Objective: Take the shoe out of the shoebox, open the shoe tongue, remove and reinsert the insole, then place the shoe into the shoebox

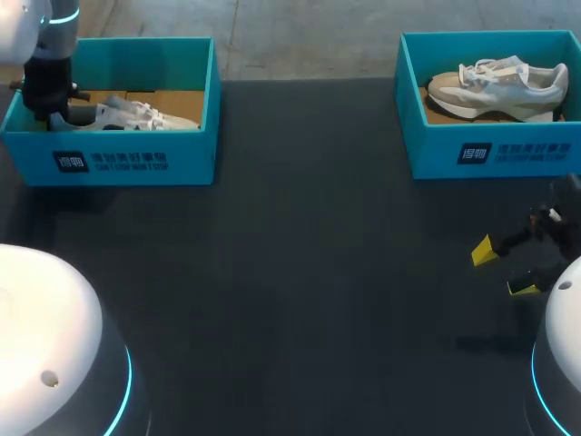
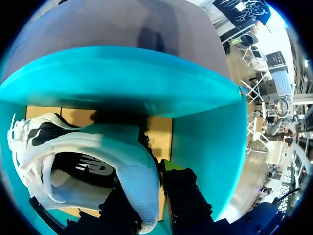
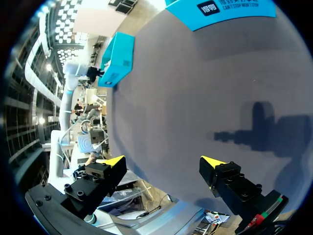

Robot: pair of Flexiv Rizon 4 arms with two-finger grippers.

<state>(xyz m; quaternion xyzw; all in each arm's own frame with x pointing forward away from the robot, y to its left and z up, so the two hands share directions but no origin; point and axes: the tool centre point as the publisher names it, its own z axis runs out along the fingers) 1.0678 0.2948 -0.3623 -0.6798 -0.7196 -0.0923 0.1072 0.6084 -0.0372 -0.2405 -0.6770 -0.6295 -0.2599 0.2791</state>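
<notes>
While left pincer [image 2: 146,178] clamps heel of white shoe [image 2: 93,147] inside shoebox [image 2: 208,132], right pincer [image 3: 164,164] gapes wide above table [image 3: 195,83].

Dark grey table [image 1: 300,272] — soft shadows

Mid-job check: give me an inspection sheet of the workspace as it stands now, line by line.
Surface: dark table, with one shoebox at each far corner.
Job's things: white shoe lies inside the left shoebox, not yet taken out; grey shoe lies on its side in the right shoebox.
Clutter: nothing seen.
Grippers: left gripper is down in the left shoebox, one finger on each side of the white shoe's heel wall, shut on it; right gripper is open above the table in front of the right shoebox, holding nothing.
Cables: nothing seen on the table.
Surroundings: nothing seen reaching over the table.
</notes>
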